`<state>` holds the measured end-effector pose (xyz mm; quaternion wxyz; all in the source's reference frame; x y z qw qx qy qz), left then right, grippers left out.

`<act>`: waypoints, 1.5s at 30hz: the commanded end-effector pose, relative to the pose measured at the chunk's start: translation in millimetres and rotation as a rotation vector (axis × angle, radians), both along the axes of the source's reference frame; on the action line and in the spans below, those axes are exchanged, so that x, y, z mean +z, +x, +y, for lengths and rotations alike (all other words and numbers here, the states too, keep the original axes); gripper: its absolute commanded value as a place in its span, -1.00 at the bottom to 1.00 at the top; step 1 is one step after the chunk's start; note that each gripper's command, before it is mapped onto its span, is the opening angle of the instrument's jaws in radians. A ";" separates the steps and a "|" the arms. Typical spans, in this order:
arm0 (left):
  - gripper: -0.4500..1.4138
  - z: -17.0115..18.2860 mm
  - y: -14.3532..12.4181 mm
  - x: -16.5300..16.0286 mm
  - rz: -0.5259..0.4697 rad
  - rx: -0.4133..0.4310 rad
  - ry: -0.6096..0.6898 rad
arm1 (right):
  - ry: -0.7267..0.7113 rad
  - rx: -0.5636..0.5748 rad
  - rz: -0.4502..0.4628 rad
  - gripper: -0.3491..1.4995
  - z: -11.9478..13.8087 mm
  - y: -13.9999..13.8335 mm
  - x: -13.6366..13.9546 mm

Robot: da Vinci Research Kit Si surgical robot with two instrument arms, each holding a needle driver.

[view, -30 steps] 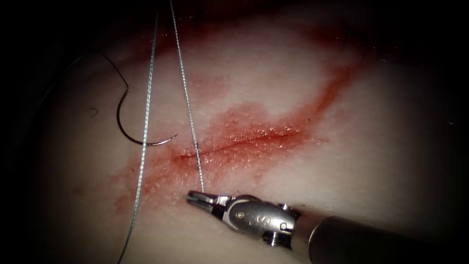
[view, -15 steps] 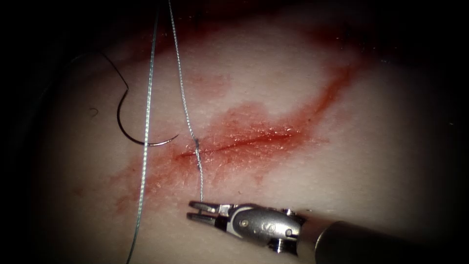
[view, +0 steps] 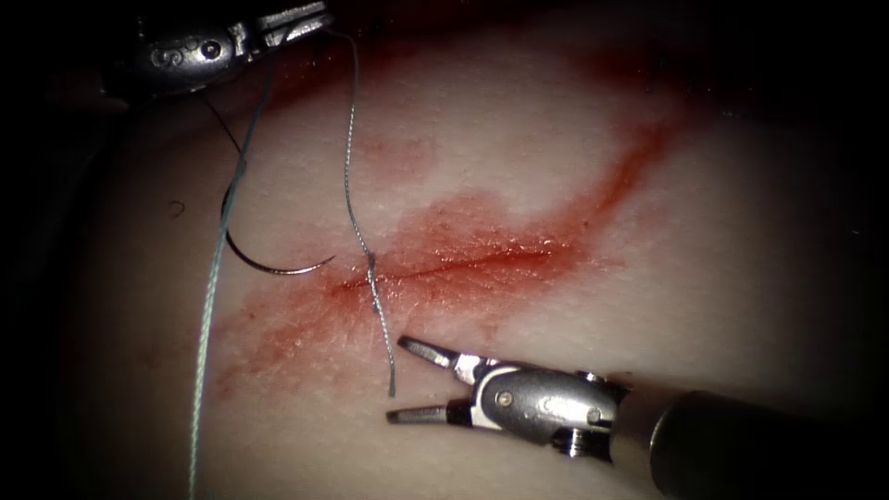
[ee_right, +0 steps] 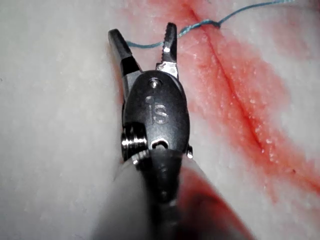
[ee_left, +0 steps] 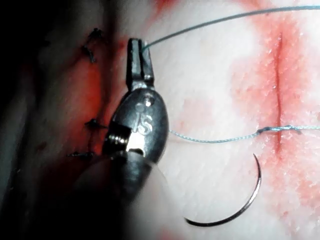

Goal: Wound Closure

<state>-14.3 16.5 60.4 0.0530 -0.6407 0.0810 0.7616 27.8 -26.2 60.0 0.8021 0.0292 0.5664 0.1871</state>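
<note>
Nearest, right tool [view: 407,381]: polished steel, jaws spread wide, gripping nothing, free thread tail [view: 390,381] hanging between the tips. Beyond, glistening pale tissue [view: 593,167], smeared with red fluid [view: 482,250] around a thin slanting cut [view: 454,267]. Braided thread [view: 350,167] knotted at the cut's left end, rising up-left. Left of the cut, loose on the tissue, curved needle [view: 269,267]: dark, slim arc, tip pointing right. Farthest, left tool [view: 296,20]: jaws pinched on the thread.
</note>
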 end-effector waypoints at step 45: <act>-1.00 -18.7 -1.1 5.6 0.159 0.254 0.220 | 0.432 0.044 0.665 -0.82 11.5 5.6 6.4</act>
